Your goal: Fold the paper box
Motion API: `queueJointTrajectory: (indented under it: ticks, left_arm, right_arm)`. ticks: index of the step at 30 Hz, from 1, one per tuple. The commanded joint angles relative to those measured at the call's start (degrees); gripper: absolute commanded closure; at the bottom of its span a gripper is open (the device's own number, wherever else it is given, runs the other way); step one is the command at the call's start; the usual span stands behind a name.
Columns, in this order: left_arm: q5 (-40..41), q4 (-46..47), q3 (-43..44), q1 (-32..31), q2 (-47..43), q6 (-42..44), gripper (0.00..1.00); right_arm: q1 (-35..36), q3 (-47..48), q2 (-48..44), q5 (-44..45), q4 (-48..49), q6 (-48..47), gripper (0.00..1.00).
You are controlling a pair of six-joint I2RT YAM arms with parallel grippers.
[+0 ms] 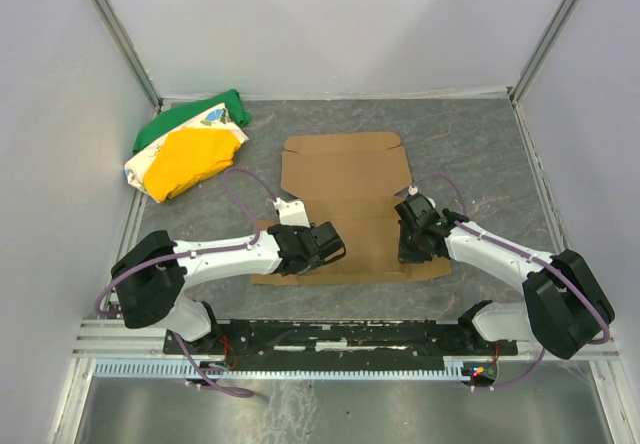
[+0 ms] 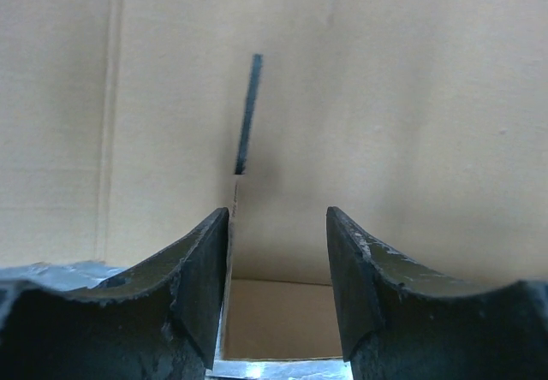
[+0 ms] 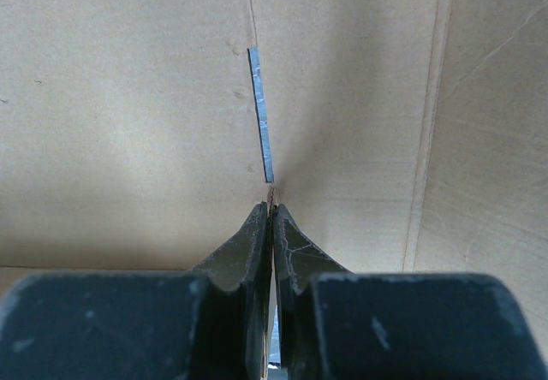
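Observation:
The paper box [image 1: 345, 204] is a brown cardboard sheet lying mostly flat in the middle of the table, its top flaps toward the back. My left gripper [image 1: 325, 247] is over its near left part. In the left wrist view that gripper [image 2: 276, 213] is open, and a raised flap edge [image 2: 231, 200] stands against the inner face of the left finger [image 2: 201, 269], below a narrow slot [image 2: 248, 115]. My right gripper [image 1: 412, 239] is at the sheet's near right part. In the right wrist view it [image 3: 271, 206] is shut on a thin upright cardboard edge, just below another slot [image 3: 261, 115].
A green, yellow and white cloth bundle [image 1: 190, 149] lies at the back left, apart from the cardboard. Pale walls enclose the table on three sides. A black rail [image 1: 340, 336] with the arm bases runs along the near edge.

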State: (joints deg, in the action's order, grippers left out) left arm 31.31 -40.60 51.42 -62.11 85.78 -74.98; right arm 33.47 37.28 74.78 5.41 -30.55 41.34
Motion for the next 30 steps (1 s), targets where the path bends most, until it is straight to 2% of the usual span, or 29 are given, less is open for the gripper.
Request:
queueJointTrajectory:
  ticks: [1, 10, 19, 21, 24, 30]
  left_arm:
    - [-0.1, 8.5, 0.6, 0.0, -0.2, 8.7, 0.43]
    - [-5.0, 13.4, -1.1, -0.5, 1.6, 12.9, 0.41]
    - [-4.2, 12.5, -0.6, -0.6, 1.9, 12.4, 0.4]
    - [-1.9, 9.3, 1.0, -0.5, 1.7, 12.0, 0.34]
    - [3.9, 1.5, 4.6, -0.2, 1.6, 10.1, 0.15]
    - [12.2, -6.6, 12.3, 1.8, -1.2, 14.7, 0.07]
  right_arm:
    - [0.0, -0.4, 0.1, -0.4, 0.8, 0.9, 0.88]
    - [0.0, -0.4, 1.7, -1.3, 2.0, 1.8, 0.88]
    - [0.0, -0.2, 2.5, -1.4, 2.2, 1.9, 0.88]
    - [0.0, 0.0, 2.6, -1.0, 2.0, 1.9, 0.88]
    - [0.1, 0.6, 2.9, -0.8, 1.8, 1.8, 0.88]
    - [0.0, 1.7, 3.5, -0.6, 1.1, 1.2, 0.88]
